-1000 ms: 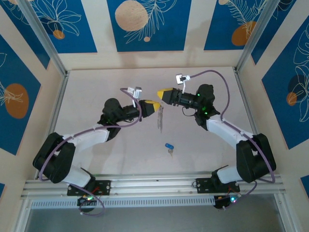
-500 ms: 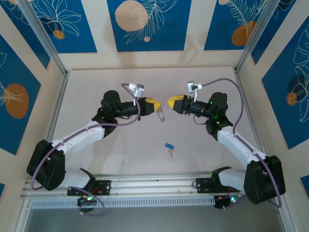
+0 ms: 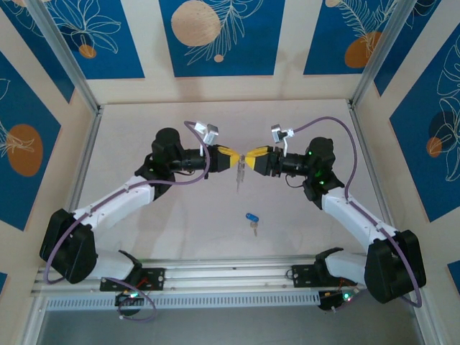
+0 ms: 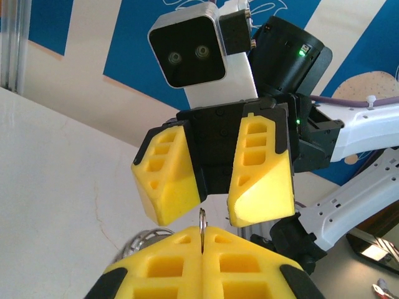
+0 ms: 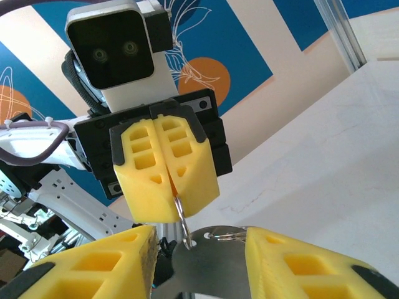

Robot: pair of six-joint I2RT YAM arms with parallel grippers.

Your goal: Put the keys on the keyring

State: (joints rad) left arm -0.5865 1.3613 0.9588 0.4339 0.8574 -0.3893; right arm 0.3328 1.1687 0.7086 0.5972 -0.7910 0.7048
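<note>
Right claw (image 3: 249, 154) closer, astride keyring (image 5: 209, 265) edge

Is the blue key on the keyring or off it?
Off: the blue key lies on the table, apart from the keyring that hangs from the shut left gripper.

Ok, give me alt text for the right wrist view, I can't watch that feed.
The left gripper, facing the camera, is shut on a thin wire loop of the keyring. The keyring's flat grey body sits between the spread yellow fingers of the open right gripper in the foreground. Behind them are the pale table and a blue patterned wall.
</note>
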